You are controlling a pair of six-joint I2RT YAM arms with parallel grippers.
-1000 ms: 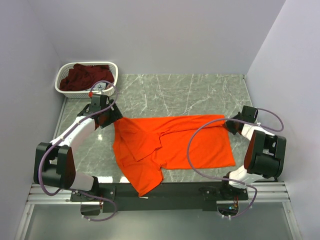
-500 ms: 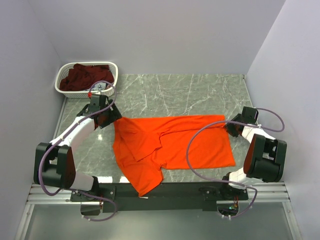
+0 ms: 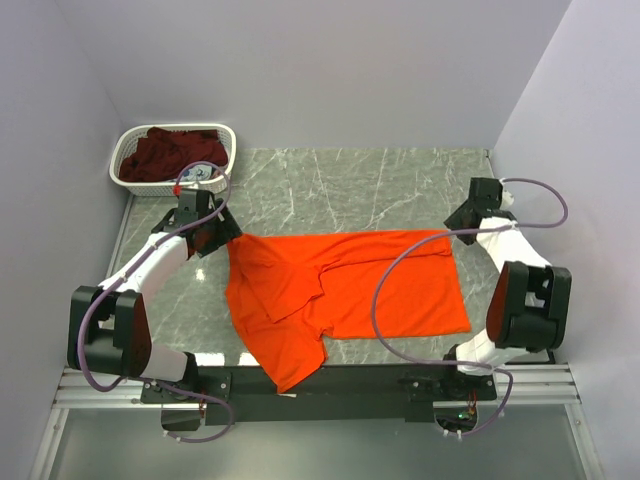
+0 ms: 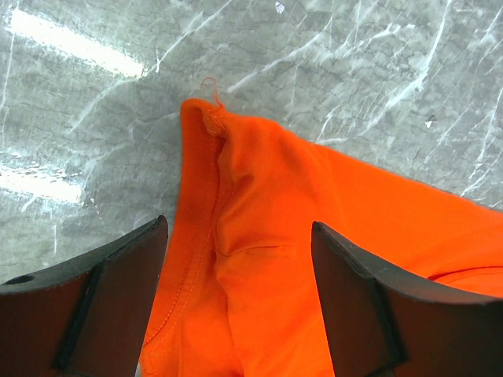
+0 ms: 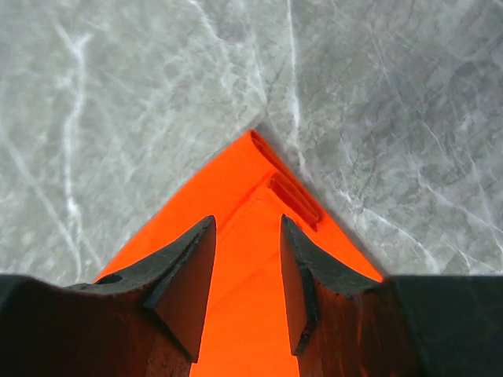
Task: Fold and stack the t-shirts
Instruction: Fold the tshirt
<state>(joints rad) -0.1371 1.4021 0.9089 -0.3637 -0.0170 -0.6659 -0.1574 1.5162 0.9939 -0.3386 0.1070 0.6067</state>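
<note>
The orange shirt lies spread on the grey marbled surface, rumpled, with a flap folded over toward its left half. Its 7 o'clock end reaches past the near edge onto the black rail.

The left gripper sits at the shirt's 10 o'clock corner. In its wrist view the left gripper stands wide open. The two dark fingers straddle a puckered, seamed corner of the orange shirt, which lies loose between them with nothing clamped.

The right gripper is at the shirt's 2 o'clock corner. From its wrist, the right gripper is parted about halfway. The pointed, hemmed tip of the orange shirt lies flat on the surface just beyond the fingertips, and cloth shows in the gap but is not pinched.

At 10 o'clock, off the far left corner, a white lattice basket holds the maroon shirt in a heap. A purple cable from the right arm loops above the orange shirt's right half.
</note>
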